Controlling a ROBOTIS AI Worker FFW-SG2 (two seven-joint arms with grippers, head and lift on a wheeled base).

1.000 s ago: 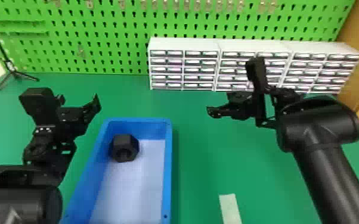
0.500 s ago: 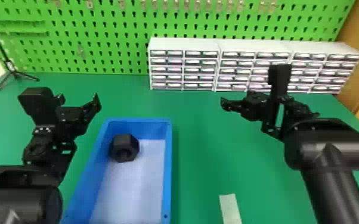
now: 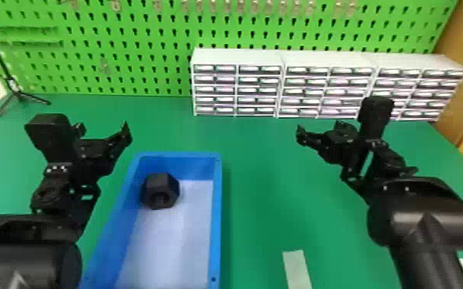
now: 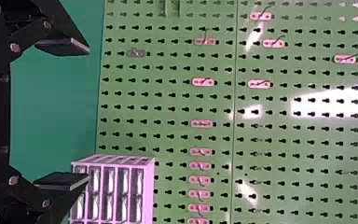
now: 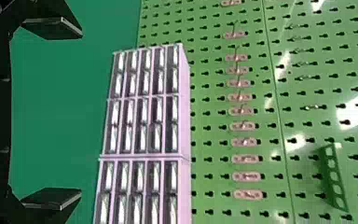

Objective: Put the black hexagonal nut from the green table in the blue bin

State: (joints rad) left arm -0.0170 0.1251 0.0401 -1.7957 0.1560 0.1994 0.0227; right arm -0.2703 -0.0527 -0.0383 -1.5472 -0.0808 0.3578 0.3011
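Remote desk here, using the blue bin (image 3: 217,215) as my reference. I'm seeing the black hexagonal nut (image 3: 160,191) inside it, sitting on the pale floor at the far end, close to the bin's left wall; the dark hole in its face is showing. So the nut's in, task's reading as done from my seat. The left gripper (image 3: 103,130) is hanging just left of the bin's far end. From the left wrist view I'm reading the left gripper (image 4: 87,113) as wide, its two flat fingers standing well apart. The right gripper (image 3: 321,132) is hanging well to the right of the bin, around the level of its far rim in the head view. I'm reading the right gripper (image 5: 81,115) as wide too, flat fingers well apart in its own wrist view. The bin is resting on the green table (image 3: 261,173). Beyond the bin and to its right, white drawer cabinets (image 3: 238,57) are standing in a row in front of a green pegboard (image 3: 127,50). A small tripod (image 3: 17,94) is standing beyond the bin, off to its left. Right of the bin, toward the near side, a pale strip (image 3: 297,269) is lying on the table.
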